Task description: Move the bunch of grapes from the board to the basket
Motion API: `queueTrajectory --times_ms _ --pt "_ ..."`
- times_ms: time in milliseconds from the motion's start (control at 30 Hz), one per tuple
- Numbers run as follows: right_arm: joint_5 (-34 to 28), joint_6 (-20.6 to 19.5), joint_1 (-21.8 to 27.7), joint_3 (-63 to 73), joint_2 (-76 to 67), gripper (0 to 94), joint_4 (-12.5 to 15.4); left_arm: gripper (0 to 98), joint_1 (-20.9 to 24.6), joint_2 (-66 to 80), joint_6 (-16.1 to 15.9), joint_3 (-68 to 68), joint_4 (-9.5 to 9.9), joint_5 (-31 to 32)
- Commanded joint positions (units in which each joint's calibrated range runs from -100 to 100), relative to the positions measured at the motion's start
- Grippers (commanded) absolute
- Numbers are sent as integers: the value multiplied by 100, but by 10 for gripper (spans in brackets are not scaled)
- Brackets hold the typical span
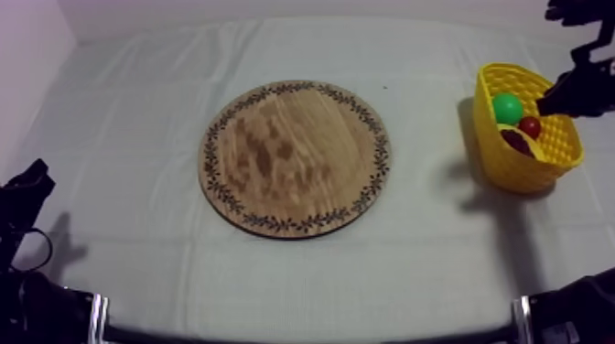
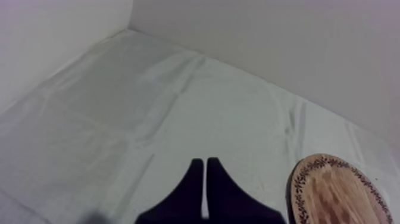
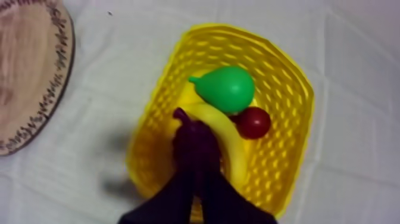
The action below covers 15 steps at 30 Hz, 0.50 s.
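So the bunch of grapes (image 3: 191,138) is down in the yellow basket (image 3: 297,83), on the banana (image 3: 232,146). My right jaws don't grip it; lifting them wouldn't drag it out. Left jaws together.

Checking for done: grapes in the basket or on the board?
In: the bunch of grapes is inside the yellow basket walls, by the banana; wooden board bare.

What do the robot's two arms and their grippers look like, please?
The left arm and right arm are black, each with a pale band low down. The left gripper has two plain black fingers that taper to blunt tips, with no markings. The right gripper looks alike.
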<state>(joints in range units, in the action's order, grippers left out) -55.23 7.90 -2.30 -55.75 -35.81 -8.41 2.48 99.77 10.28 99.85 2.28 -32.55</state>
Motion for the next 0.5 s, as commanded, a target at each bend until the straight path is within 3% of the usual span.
queueTrajectory --times_ms 0,167,267,333,467 --pt "156 -141 13 -194 -362 6 293 0 1 -3 0 4 -1 -3" --pt "527 -409 30 -904 -1065 3 661 0 1 -3 0 4 -1 -3" --pt "1144 -389 162 -1570 -1676 3 994 0 1 -3 2 4 -1 -3" --pt "1635 -123 259 -2121 -2178 3 1358 0 1 -3 2 4 -1 -3" --pt "2323 824 347 -3180 -3168 2 2307 0 1 -3 3 4 -1 -3"
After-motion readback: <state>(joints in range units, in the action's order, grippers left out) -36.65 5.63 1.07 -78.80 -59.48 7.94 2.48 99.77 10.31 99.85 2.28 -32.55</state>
